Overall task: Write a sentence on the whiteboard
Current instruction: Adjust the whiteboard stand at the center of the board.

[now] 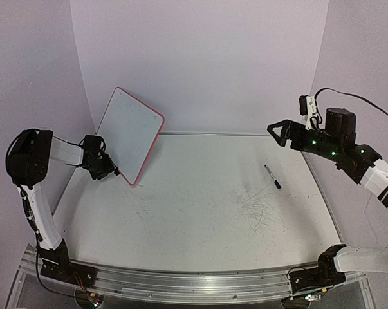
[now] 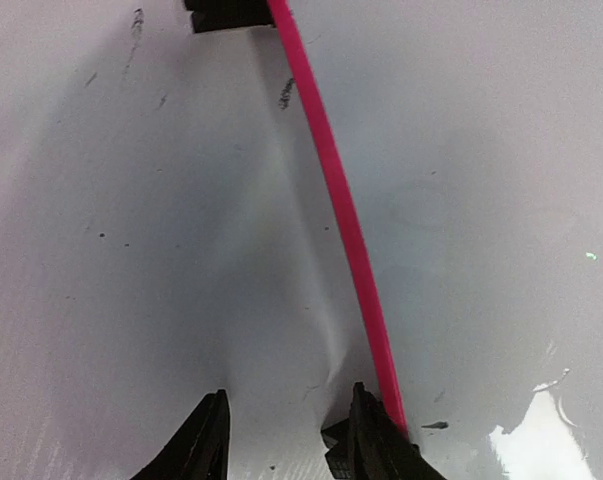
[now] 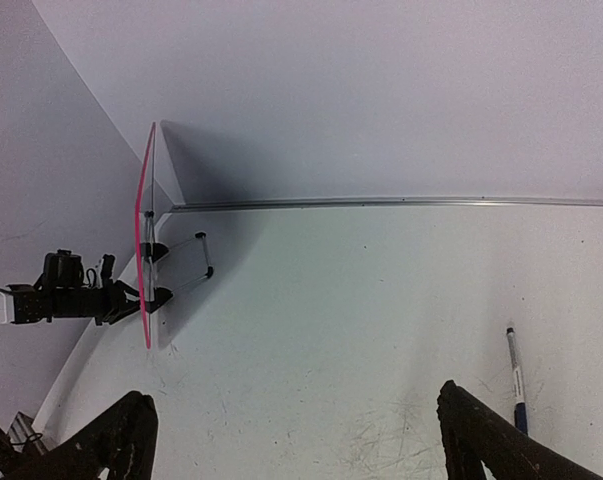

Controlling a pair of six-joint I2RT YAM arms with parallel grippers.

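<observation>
The whiteboard (image 1: 130, 132) stands tilted at the table's back left, its face blank white inside a pink-red frame; the sentence is not in view. My left gripper (image 1: 111, 172) is at the board's lower left edge. In the left wrist view its fingers (image 2: 289, 390) stand partly apart. The right finger touches the pink frame (image 2: 336, 190) beside a black clip foot, and nothing is clamped between them. My right gripper (image 1: 275, 134) hangs wide open above the table's back right, holding nothing (image 3: 293, 395). The right wrist view shows the whiteboard (image 3: 144, 230) edge-on.
A blue-capped marker (image 1: 273, 176) lies on the table under the right arm and also shows in the right wrist view (image 3: 516, 380). Grey scratch marks (image 1: 258, 209) cover the tabletop right of centre. A wire stand (image 3: 186, 265) props the board from behind. A metal rail (image 1: 181, 280) runs along the near edge.
</observation>
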